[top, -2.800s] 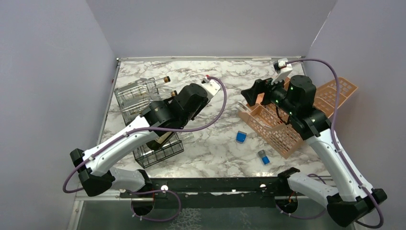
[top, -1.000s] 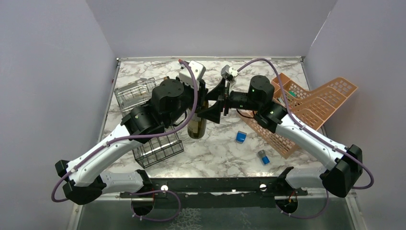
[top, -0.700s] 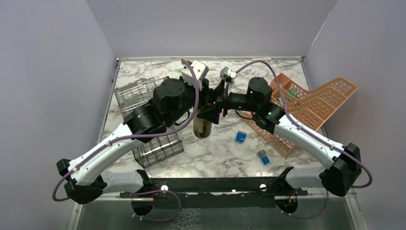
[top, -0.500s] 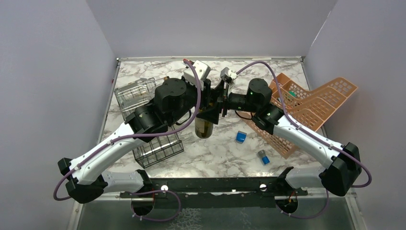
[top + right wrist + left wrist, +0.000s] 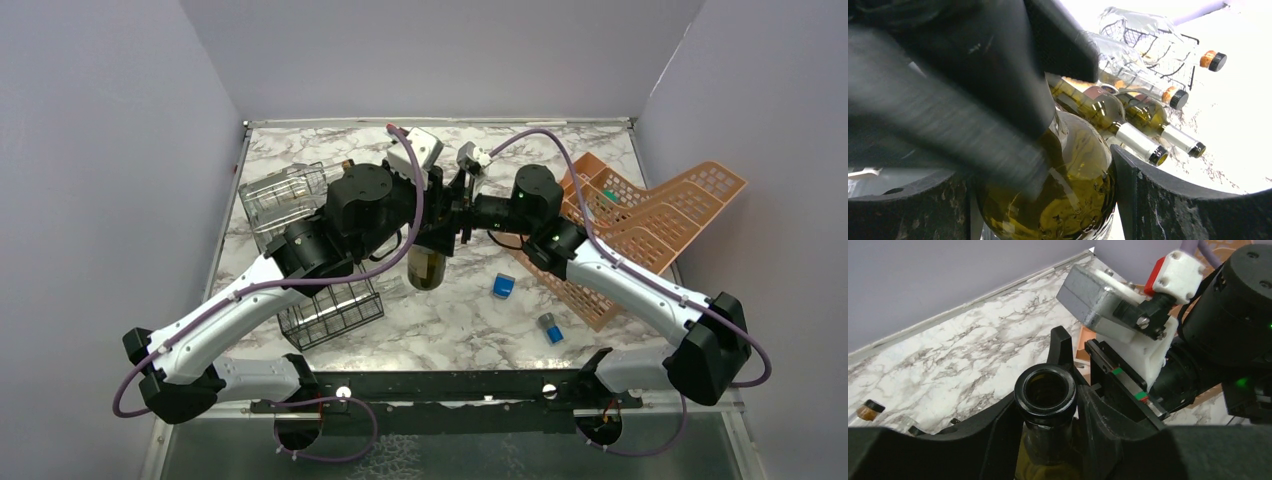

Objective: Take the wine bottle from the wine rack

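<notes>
While both arms meet over the middle of the marble table (image 5: 450, 330), my top camera shows the wine bottle (image 5: 427, 266) hanging base-down beneath the left gripper (image 5: 428, 222) and the right gripper (image 5: 452, 218), off the black wine rack (image 5: 335, 312) and just to its right. An orange mesh organizer (image 5: 650, 215) sits at the right side, two small blue items (image 5: 504, 287) lie on the marble between it and the bottle, and the wine rack stands at the left. From my left wrist camera, the bottle's open mouth faces the lens, and the left fingers (image 5: 998, 435) are drawn in narrow, clamped on the neck from both sides, with the right gripper's body close behind. From my right wrist camera, the right fingers (image 5: 1158, 205) stand wide, set against either side of the bottle's golden-green shoulder, holding it, while the left gripper blurs the foreground and other bottles (image 5: 1138, 142) lie in the wine rack beyond.
</notes>
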